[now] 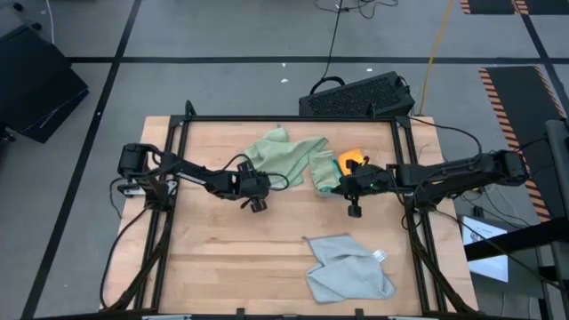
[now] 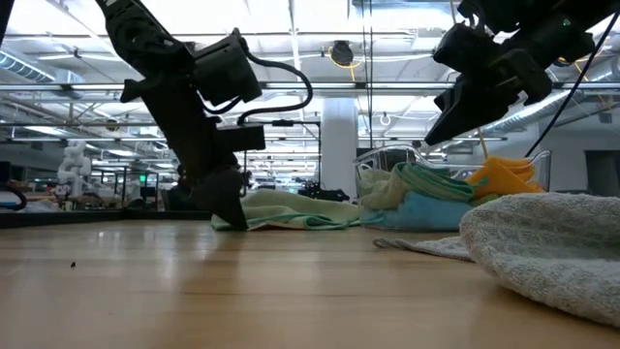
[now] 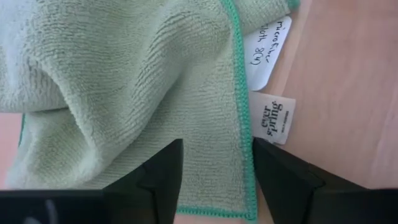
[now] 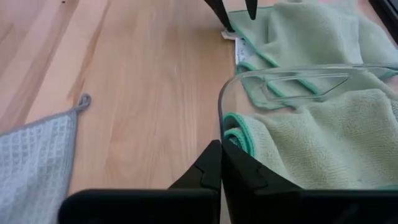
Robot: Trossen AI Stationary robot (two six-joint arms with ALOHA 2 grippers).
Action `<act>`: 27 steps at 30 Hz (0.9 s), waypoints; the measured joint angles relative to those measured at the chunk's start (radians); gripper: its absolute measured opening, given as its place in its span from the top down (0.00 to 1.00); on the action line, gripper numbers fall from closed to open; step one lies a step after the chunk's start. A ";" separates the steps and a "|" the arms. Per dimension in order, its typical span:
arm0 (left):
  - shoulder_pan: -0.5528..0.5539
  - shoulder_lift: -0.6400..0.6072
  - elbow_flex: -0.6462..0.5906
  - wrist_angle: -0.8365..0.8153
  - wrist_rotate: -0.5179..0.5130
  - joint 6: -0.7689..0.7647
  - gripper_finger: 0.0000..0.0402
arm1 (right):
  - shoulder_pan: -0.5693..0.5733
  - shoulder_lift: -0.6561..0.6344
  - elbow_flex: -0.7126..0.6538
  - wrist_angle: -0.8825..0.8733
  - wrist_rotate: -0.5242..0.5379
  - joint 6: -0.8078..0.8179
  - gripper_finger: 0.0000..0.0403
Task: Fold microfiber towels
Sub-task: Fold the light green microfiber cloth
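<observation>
Lying on wood table point(image 1: 222, 249): grey towel point(image 1: 347, 267) | left jaws straddling sage towel point(image 3: 124, 74) | right jaws closed

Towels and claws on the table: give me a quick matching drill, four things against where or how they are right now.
Things:
1. left claw
2. right claw
3. light grey towel
4. orange towel

States:
A. shut, at the clear tray's rim
B. crumpled at the table's near edge, no arm at it
C. open, straddling the pale green towel's hemmed edge beside its tags
D. in the pile by the right arm

Pairs: 1-C, 2-A, 3-B, 4-D
</observation>
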 joint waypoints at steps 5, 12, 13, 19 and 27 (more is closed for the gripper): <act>-0.001 0.002 -0.001 -0.001 0.019 0.004 0.75 | 0.000 0.000 -0.002 0.024 0.000 -0.005 1.00; -0.018 -0.033 -0.003 -0.059 0.003 -0.043 0.96 | 0.006 0.000 -0.002 0.063 0.028 0.060 1.00; -0.029 -0.055 -0.007 -0.082 -0.005 -0.056 0.96 | 0.007 0.000 -0.002 0.069 0.037 0.079 1.00; -0.115 -0.224 -0.005 -0.181 -0.063 -0.121 0.97 | 0.047 0.021 -0.002 0.202 0.067 0.119 1.00; -0.269 -0.468 -0.003 -0.330 -0.134 -0.240 0.99 | 0.090 0.134 -0.002 0.409 0.109 0.090 0.93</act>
